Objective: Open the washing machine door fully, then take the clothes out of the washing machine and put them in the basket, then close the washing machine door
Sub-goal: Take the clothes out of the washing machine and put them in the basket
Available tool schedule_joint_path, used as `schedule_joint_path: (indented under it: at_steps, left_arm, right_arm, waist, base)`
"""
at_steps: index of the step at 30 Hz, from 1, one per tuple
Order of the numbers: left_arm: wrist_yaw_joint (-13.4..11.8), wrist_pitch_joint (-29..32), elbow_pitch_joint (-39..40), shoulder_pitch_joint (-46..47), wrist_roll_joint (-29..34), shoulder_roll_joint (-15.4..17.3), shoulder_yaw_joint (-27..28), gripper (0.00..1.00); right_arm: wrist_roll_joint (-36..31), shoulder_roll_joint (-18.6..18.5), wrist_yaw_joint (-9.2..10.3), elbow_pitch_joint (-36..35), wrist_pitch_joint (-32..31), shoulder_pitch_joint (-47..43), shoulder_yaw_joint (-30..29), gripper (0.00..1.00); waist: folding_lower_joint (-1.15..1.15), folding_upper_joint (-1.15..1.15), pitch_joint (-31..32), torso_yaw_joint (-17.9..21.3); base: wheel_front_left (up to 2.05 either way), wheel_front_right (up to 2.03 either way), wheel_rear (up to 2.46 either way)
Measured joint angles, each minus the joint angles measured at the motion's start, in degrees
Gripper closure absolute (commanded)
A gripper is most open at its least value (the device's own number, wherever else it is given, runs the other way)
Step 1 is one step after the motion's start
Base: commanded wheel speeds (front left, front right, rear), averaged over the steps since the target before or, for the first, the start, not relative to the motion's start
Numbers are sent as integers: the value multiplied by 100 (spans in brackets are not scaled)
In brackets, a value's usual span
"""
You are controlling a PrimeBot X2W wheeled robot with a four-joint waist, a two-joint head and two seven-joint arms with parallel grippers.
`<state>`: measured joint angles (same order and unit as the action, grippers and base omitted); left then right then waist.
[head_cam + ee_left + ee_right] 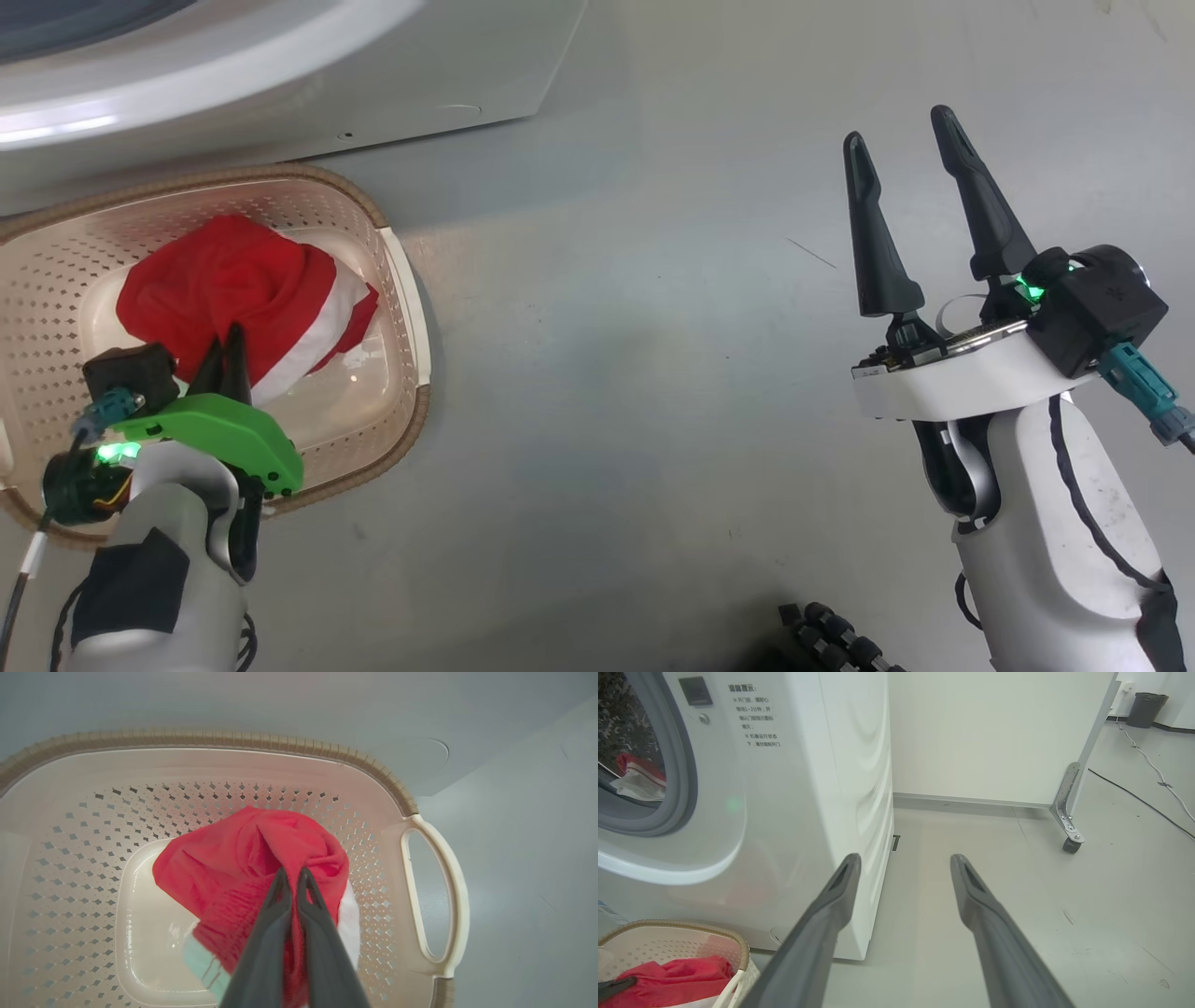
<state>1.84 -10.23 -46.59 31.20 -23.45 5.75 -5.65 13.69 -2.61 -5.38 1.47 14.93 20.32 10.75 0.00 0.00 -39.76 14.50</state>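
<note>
The left gripper (pixel 293 877) is closed, its 2 fingers pinching a fold of the red garment (pixel 243 858). The garment lies bunched in the basket (pixel 233 739), with a white panel showing at its edge. The basket sits on the floor (pixel 653 373) just in front of the washer (pixel 808 788). More clothes (pixel 637 777), red and white, lie inside the drum behind the grey seal (pixel 685 765). The right gripper (pixel 898 126) hangs over the floor, well apart from the basket, jaws spread wide and holding nothing.
</note>
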Motion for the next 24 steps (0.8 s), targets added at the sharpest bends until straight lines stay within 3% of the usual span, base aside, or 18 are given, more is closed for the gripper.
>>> schedule_joint_path:
  at_steps: [1,2,3,8,15,24]
  left_arm:
    - [25,-5,-70,1,-3,-5,3,22]
    - [52,-49,-132,1,-9,-9,3,5]
    - [79,-52,-179,1,-9,-11,-1,0]
    - [290,-119,-366,1,2,-46,-191,0]
    - [374,-283,-477,-24,53,-127,-339,0]
    - [408,-421,67,-179,174,-211,-412,0]
  right_arm:
    - [5,0,0,30,0,15,14,0]
    - [14,0,-1,54,0,26,35,0]
    - [23,1,-1,73,0,29,54,0]
    - [23,0,-1,180,0,28,53,0]
    - [0,0,0,355,0,-1,-11,0]
    - [-67,0,26,639,0,-427,-238,0]
  waist:
    - [0,0,24,-2]
    - [0,0,49,-4]
    - [0,0,78,-6]
    - [0,0,273,-25]
    - [0,0,660,-127]
    - [0,0,1351,-411]
  base:
    - [0,0,0]
    - [0,0,0]
    - [0,0,0]
    - [0,0,0]
    - [0,0,0]
    - [0,0,0]
